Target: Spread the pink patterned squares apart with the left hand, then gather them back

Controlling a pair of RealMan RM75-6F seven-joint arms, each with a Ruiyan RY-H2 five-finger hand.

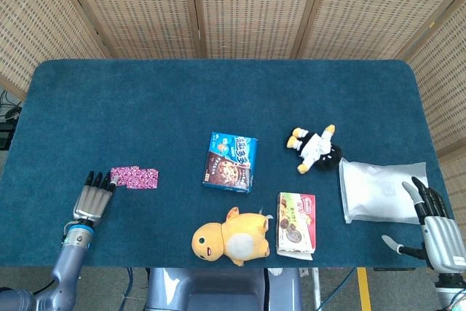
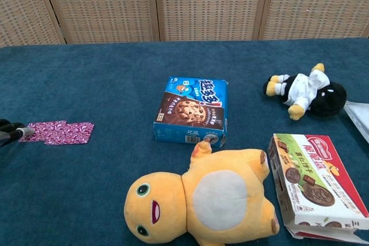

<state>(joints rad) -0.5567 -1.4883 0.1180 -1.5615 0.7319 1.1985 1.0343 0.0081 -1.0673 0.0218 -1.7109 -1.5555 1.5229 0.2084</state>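
The pink patterned squares point(image 1: 135, 177) lie fanned out in a short row on the blue table, left of centre; the chest view shows the squares point(image 2: 57, 132) as an overlapping strip. My left hand point(image 1: 92, 197) lies flat with its fingers extended, fingertips touching the row's left end. In the chest view only the left hand's fingertips point(image 2: 11, 133) show at the left edge. My right hand point(image 1: 435, 225) hangs open off the table's front right corner, holding nothing.
A blue cookie box point(image 1: 230, 162) sits mid-table. A yellow plush point(image 1: 231, 237) and a biscuit box point(image 1: 296, 225) lie at the front edge. A penguin plush point(image 1: 317, 148) and a white bag point(image 1: 380, 191) lie to the right.
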